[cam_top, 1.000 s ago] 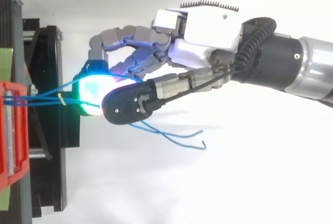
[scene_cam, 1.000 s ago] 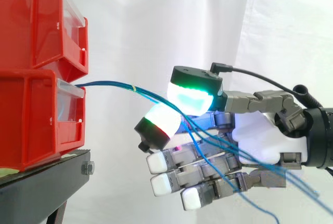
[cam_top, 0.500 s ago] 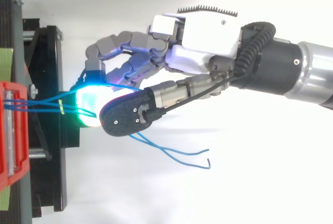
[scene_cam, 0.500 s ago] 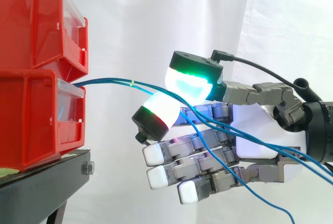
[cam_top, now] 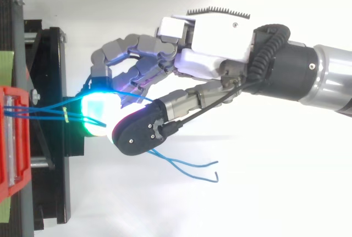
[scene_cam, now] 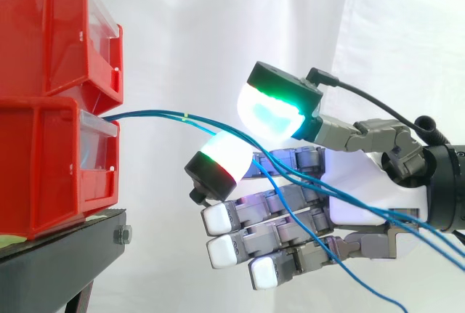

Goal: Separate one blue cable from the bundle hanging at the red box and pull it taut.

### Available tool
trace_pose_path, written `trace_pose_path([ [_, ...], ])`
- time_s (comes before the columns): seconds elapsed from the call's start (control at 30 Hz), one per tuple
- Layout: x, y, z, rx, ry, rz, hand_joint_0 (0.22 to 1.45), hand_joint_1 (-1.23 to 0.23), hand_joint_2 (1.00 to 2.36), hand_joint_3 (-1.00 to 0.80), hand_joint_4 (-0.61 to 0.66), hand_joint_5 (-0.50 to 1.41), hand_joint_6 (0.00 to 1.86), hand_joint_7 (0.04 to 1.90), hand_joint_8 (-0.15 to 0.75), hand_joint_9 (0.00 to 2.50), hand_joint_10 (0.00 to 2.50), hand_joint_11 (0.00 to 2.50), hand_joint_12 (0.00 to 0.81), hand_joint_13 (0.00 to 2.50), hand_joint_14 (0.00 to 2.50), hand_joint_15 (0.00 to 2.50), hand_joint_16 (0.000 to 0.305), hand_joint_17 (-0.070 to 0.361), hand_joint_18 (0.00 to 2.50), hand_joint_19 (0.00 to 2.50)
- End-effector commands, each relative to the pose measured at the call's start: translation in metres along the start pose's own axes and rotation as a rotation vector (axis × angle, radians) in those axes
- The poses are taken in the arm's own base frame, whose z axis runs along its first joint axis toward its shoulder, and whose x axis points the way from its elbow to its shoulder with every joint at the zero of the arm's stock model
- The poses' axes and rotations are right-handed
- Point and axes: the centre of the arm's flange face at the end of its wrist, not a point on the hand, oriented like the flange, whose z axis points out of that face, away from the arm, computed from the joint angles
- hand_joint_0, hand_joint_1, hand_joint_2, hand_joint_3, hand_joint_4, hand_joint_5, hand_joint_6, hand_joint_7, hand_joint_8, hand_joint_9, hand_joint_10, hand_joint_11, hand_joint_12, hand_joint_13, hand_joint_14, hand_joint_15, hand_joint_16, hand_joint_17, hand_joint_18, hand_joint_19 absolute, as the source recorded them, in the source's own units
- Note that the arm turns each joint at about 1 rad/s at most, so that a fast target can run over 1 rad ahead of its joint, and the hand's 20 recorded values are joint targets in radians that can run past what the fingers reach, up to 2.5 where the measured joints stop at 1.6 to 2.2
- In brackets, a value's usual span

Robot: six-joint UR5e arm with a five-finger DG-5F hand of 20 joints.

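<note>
The blue cables (scene_cam: 156,115) come out of the front of the lower red box (scene_cam: 51,168) as a small bundle, held together near the box by a thin yellow tie (scene_cam: 186,117). After the tie they spread apart, run across the hand (scene_cam: 360,179) and go down to the right. In the top view their loose ends (cam_top: 181,163) hang free under the hand. The hand is open: its fingers reach almost straight toward the box. The glowing thumb pad (scene_cam: 272,113) stands a little above the upper finger pad (scene_cam: 221,164), and the cables pass through the gap between them. As far as I can see, no cable is pressed there. I judge the cables to be very light, thin and limp (they sag and curve under their own weight), and their smooth cover will probably slip between the thick pads. A good place to take hold seems to be just after the tie, where the strands lie already apart from each other. There one strand can be pinched alone between thumb and finger. The pull should be slow and directed away from the box, because the neighbouring strands may easily come along.
</note>
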Motion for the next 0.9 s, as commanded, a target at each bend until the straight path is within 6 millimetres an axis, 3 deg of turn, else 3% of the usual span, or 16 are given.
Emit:
trace_pose_path([
  [0.0, 0.000, -0.003, 0.001, -0.005, 0.000, 0.001, 0.60, -0.69, 1.01, -0.33, 0.16, -0.20, 0.82, 1.15, 0.281, 0.71, 0.02, 0.64, 0.328, 0.79, 0.02, 0.48, 0.040, 0.091, 0.78, 0.59],
  [0.2, -0.002, -0.002, 0.002, -0.014, -0.004, 0.003, 0.62, -0.79, 1.02, -0.27, 0.13, -0.20, 0.83, 1.17, 0.274, 0.69, 0.02, 0.65, 0.328, 0.79, 0.02, 0.48, 0.041, 0.091, 0.79, 0.60],
  [0.43, -0.005, -0.003, 0.002, -0.010, -0.007, 0.002, 0.72, -0.89, 1.00, -0.50, 0.15, -0.21, 0.85, 1.12, 0.270, 0.70, 0.02, 0.66, 0.325, 0.83, 0.02, 0.50, 0.041, 0.092, 0.87, 0.60],
  [0.53, -0.006, -0.003, 0.002, -0.005, -0.011, -0.008, 0.72, -0.89, 1.00, -0.50, 0.15, -0.20, 0.86, 1.15, 0.273, 0.72, 0.02, 0.67, 0.327, 0.86, 0.02, 0.51, 0.041, 0.092, 0.89, 0.61],
  [0.7, -0.009, -0.003, 0.001, -0.004, -0.014, -0.041, 0.59, -0.87, 1.00, -0.50, 0.16, -0.19, 0.85, 1.16, 0.273, 0.74, 0.02, 0.69, 0.327, 0.87, 0.02, 0.53, 0.041, 0.093, 0.90, 0.64],
  [0.87, -0.009, -0.003, 0.001, -0.001, -0.017, -0.055, 0.50, -0.74, 1.00, -0.50, 0.18, -0.19, 0.83, 1.10, 0.297, 0.77, 0.02, 0.69, 0.351, 0.88, 0.02, 0.54, 0.046, 0.103, 0.92, 0.64],
])
